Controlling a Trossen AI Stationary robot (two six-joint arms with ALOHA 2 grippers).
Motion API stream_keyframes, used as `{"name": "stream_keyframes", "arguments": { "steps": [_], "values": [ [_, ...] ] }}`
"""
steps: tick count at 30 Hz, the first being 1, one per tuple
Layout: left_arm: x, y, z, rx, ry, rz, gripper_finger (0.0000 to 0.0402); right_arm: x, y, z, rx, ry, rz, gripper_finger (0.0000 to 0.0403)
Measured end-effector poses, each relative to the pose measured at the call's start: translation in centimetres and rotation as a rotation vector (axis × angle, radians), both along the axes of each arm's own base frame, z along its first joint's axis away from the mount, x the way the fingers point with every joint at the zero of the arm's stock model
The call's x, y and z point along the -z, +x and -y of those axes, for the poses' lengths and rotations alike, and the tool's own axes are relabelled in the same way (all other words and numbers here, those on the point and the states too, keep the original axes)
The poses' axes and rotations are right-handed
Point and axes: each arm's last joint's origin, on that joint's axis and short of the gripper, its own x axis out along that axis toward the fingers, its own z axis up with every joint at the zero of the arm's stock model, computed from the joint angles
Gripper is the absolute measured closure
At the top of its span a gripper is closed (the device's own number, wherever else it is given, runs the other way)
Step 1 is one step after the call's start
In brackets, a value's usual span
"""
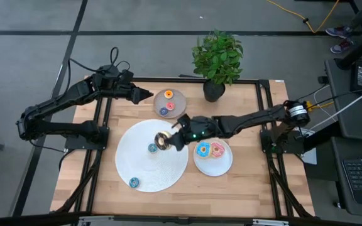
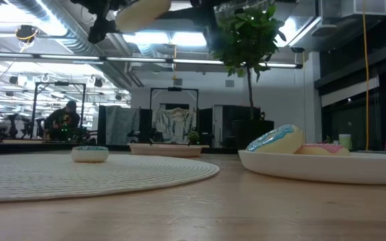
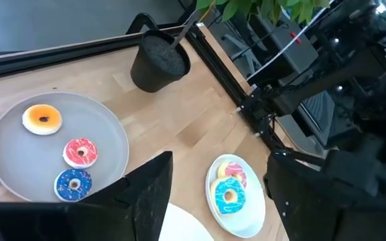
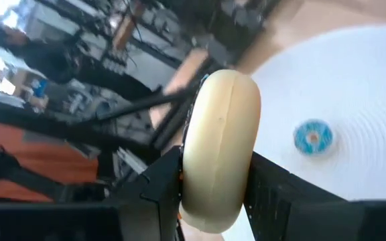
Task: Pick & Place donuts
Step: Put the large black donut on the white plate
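Observation:
My right gripper (image 1: 166, 139) reaches from the table's right over the large white disc (image 1: 137, 164) and is shut on a larger donut (image 4: 218, 150), cream-coloured at the edge and brown on top. Two tiny teal donuts (image 1: 153, 148) (image 1: 134, 182) lie on the disc. A blue donut (image 1: 203, 150) and a pink donut (image 1: 217, 149) rest on the white plate (image 1: 213, 168). Tiny orange (image 3: 42, 119), red-pink (image 3: 80, 152) and dark blue (image 3: 74, 184) donuts lie on the grey plate (image 3: 5, 161). My left gripper (image 3: 220, 201) hovers open beside the grey plate's left. My right gripper pinches the larger donut between its two fingers (image 4: 156, 191), one on each broad face, near the ring's edge (image 4: 210, 201). The fingers come roughly level from the table's right. The donut (image 2: 143, 13) is lifted clear, high above the white disc.
A potted plant (image 1: 217, 59) stands at the far edge, right of the grey plate. Bare wood shows along the near edge (image 1: 187, 201). Beyond the table a person (image 2: 64, 119) sits far off in the room.

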Motion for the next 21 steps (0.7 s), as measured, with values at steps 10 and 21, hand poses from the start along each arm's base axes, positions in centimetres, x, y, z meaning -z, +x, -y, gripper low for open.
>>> {"name": "stream_keyframes", "arguments": {
  "steps": [10,21],
  "values": [
    [0.0,0.1,0.0,-0.026,-0.017,0.009,0.0173,-0.7,-4.0,-3.9,-0.108,-0.092,-0.21,0.0263],
    [0.0,0.1,0.0,-0.052,-0.035,0.013,0.0173,-0.8,-8.5,-8.0,-0.002,-0.091,-0.181,0.0263]
  ]
}}
